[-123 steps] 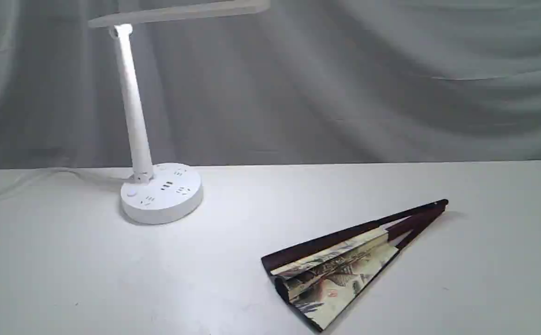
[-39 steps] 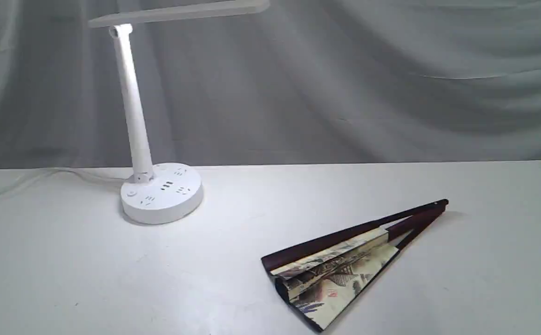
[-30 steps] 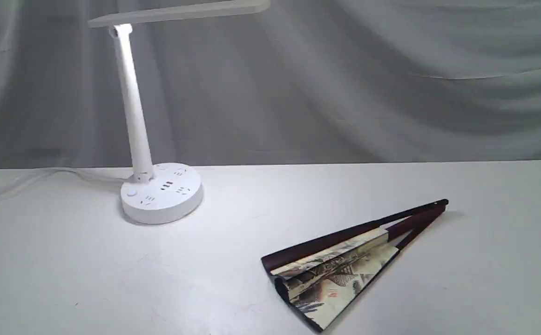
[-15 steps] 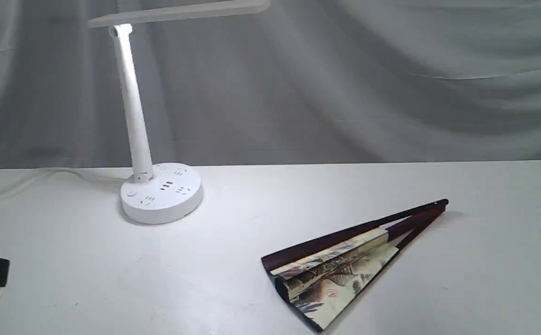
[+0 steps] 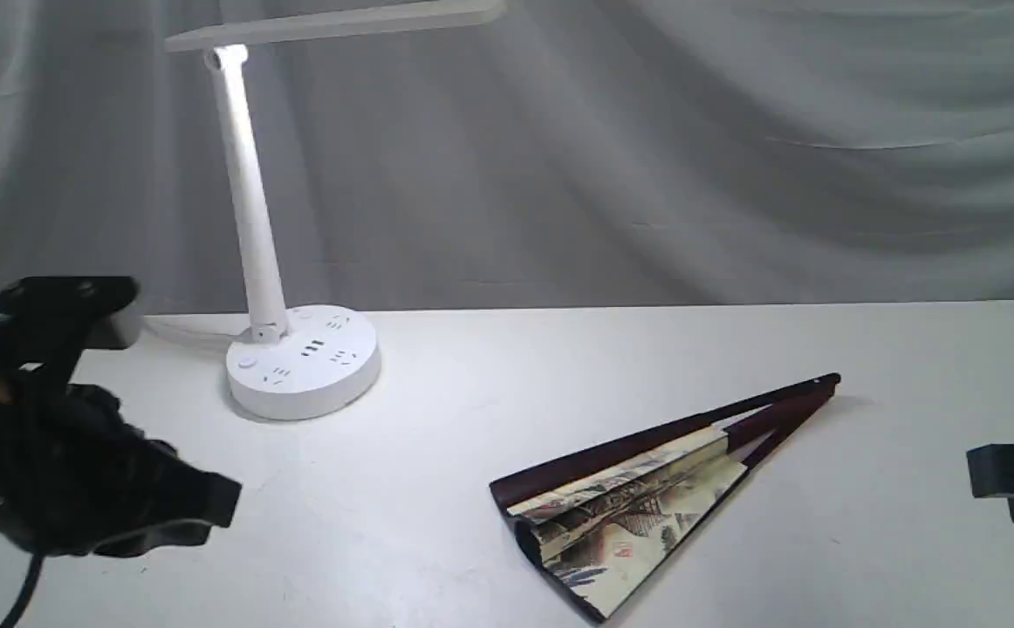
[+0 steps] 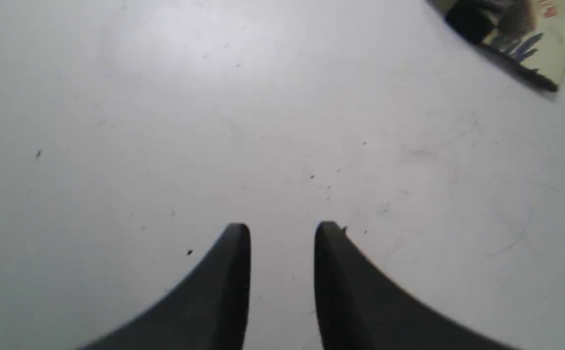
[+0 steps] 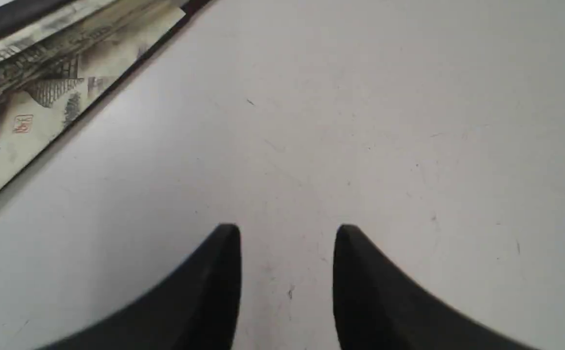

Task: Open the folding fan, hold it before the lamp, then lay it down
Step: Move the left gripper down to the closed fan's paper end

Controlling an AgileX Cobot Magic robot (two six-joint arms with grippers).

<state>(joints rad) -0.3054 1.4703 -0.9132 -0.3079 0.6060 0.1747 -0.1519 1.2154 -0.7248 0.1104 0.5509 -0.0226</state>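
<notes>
Plainly, the task is at its start: both arms are on the approach and nothing is gripped yet. Nearest the exterior camera, the folding fan (image 5: pixel 638 515) lies flat on the white table (image 5: pixel 472 392), right of centre. It is spread only to a narrow wedge, with its painted paper end toward the front and its maroon pivot end pointing back and to the right.

The left gripper (image 5: pixel 206 515) hangs low over bare table well to the fan's left, jaws parted by a modest gap and empty. Its wrist view catches only a corner of the fan's paper end. The right gripper (image 5: pixel 991 488) sits at the right edge, also parted and empty, near the fan but not touching it.

The next move probably calls for each claw to close on one guard, so the ribs can be drawn apart. The guards lie flush on the table, which leaves little to bite.

Farther back on the left stands the desk lamp (image 5: pixel 302 362), lit, with open table between it and the fan. Behind hangs a grey cloth backdrop (image 5: pixel 647 157).
</notes>
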